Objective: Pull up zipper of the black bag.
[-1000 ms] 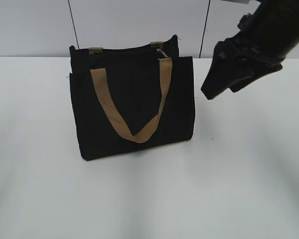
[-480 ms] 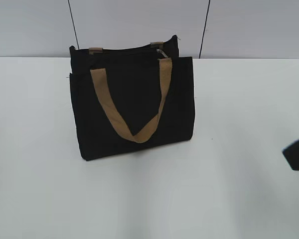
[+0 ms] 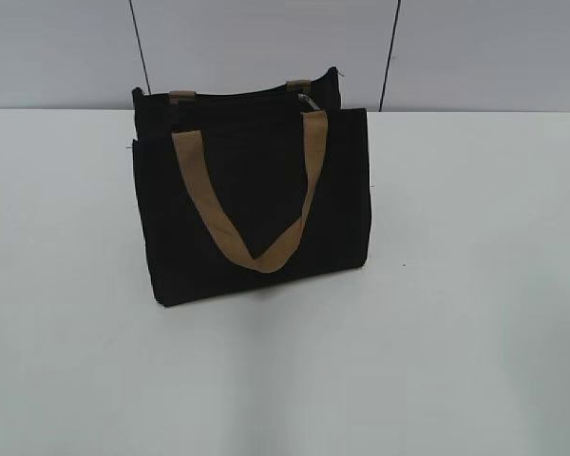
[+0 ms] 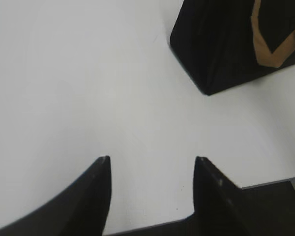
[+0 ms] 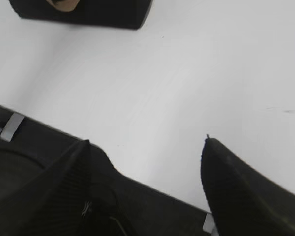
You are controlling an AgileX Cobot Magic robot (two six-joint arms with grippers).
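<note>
The black bag (image 3: 252,204) stands upright on the white table, left of centre in the exterior view, its tan handle (image 3: 252,204) hanging down its front. The zipper (image 3: 237,97) runs along its top edge, with the silvery pull tab (image 3: 307,99) at the right end. Neither gripper shows in the exterior view. In the left wrist view my left gripper (image 4: 151,160) is open and empty over bare table, with the bag's lower corner (image 4: 211,54) far ahead at upper right. In the right wrist view my right gripper (image 5: 146,141) is open and empty near the table's front edge, the bag's bottom (image 5: 103,14) far ahead.
A grey panelled wall (image 3: 266,47) stands behind the table. The white table top (image 3: 456,332) stretches in front and to the right of the bag. The table's dark front edge (image 5: 49,142) shows in the right wrist view.
My right arm, which was high at the upper right beside the bag, dropped to the right edge and has now left the exterior view. The bag has not moved.
</note>
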